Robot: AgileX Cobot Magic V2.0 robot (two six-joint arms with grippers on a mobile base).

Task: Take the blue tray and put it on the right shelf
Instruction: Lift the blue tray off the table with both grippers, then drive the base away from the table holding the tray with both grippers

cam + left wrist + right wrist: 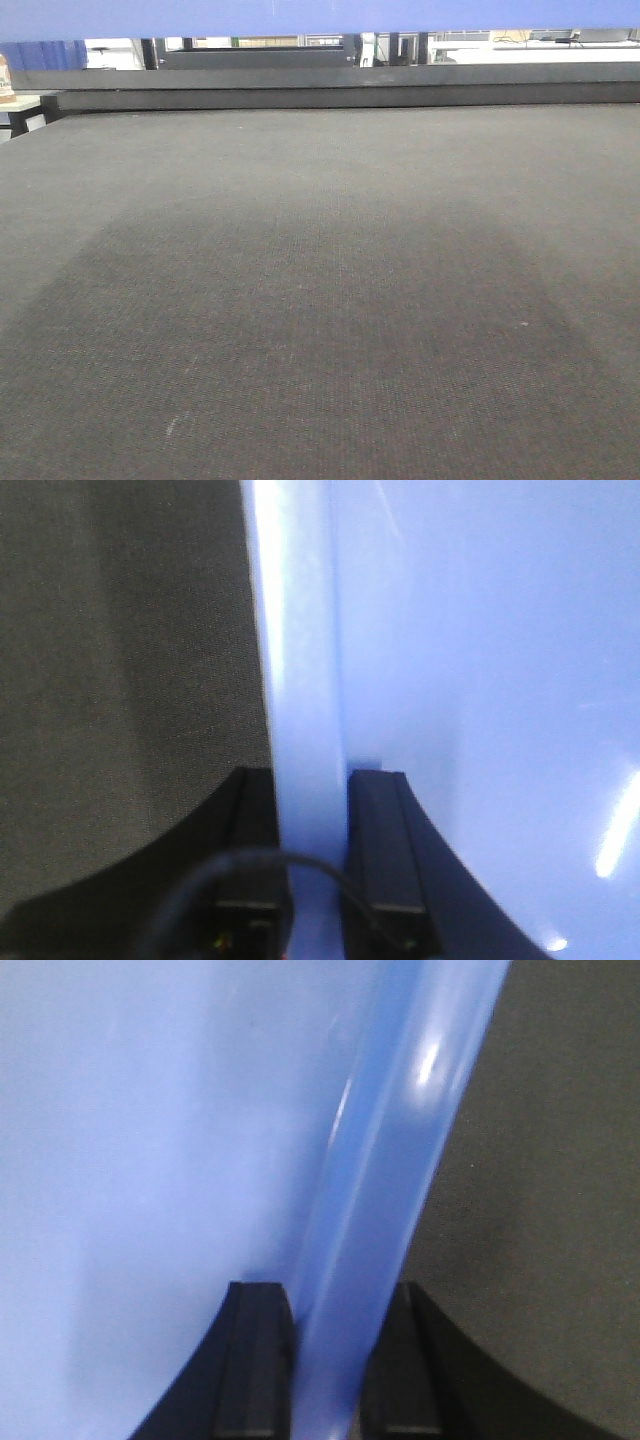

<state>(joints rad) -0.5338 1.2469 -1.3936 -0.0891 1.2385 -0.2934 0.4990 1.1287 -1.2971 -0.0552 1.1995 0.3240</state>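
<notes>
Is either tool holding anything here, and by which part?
Both hold the glossy light-blue plastic tray: the left tool and the right tool each pinch its rolled rim, on opposite sides.

Dark grey woven mat [320,300], a black rail [340,98] along its far edge, pale furniture [530,52] beyond.

On my left wrist feed, the blue tray [480,680] fills everything from 12 round to 5 o'clock, glossy, with small glints near 4. Its rim [300,660] runs as a pale strip from 12 down to 6. At 6 o'clock the left tool [312,780] straddles that rim, one black finger [385,830] pressed on each side. A dark cable [300,865] loops across them. Grey woven worktop [120,660] covers the 9 o'clock side.
</notes>
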